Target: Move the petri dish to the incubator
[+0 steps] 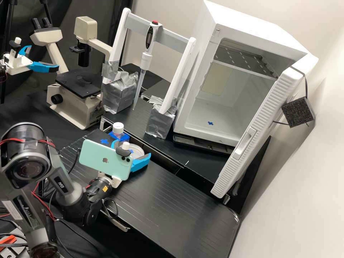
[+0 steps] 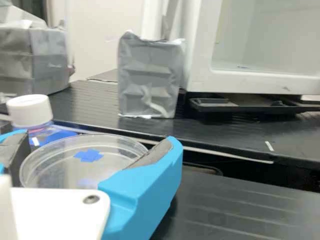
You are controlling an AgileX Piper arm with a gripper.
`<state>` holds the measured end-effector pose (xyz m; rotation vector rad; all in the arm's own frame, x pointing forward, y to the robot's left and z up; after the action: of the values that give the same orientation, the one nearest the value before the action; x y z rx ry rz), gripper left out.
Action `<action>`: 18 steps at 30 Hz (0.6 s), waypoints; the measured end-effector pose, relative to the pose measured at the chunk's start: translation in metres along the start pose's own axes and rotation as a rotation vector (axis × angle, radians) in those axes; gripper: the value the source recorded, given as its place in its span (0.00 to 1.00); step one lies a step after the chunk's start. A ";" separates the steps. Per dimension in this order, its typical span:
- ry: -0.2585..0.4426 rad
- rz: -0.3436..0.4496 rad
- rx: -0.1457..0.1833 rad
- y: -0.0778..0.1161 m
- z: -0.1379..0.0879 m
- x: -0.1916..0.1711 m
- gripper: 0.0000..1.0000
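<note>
Arm: one, dark grey, nearest to me; white lettering shows on a middle link of the arm and a pale label lower down.
Incubator: one, white, with its one door swung open; one wire shelf inside the incubator, one blue cross on the floor.
Board: black and ridged, this side of the incubator; one blue cross marks the board.
Microscope: one microscope, cream and black, two eyepieces up top.
Stand: two white uprights, one grey crossbar, two bases wrapped in silver tape; the stand is just beside the incubator.
Pipette: one pipette upright at the crossbar, red button on top, dark display below it.
Gripper: one gripper, its two blue fingers closed against opposite sides of the petri dish, as far as I can see.
Phone: one mint-green phone on the gripper's mount, a dark logo on its back.
Petri dish: one clear dish, level, over the board near the bottle; touching it or lifted, I can't tell. One blue cross appears within its outline.
Bottle: one bottle, white cap, just beyond the dish.
</note>
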<state>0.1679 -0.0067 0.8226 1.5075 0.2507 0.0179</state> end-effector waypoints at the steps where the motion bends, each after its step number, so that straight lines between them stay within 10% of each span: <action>1: 0.005 -0.007 0.001 0.000 -0.001 -0.001 0.00; 18: -0.009 -0.007 0.027 0.008 -0.012 -0.021 0.00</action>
<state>0.1466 0.0026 0.8335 1.5334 0.2500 0.0022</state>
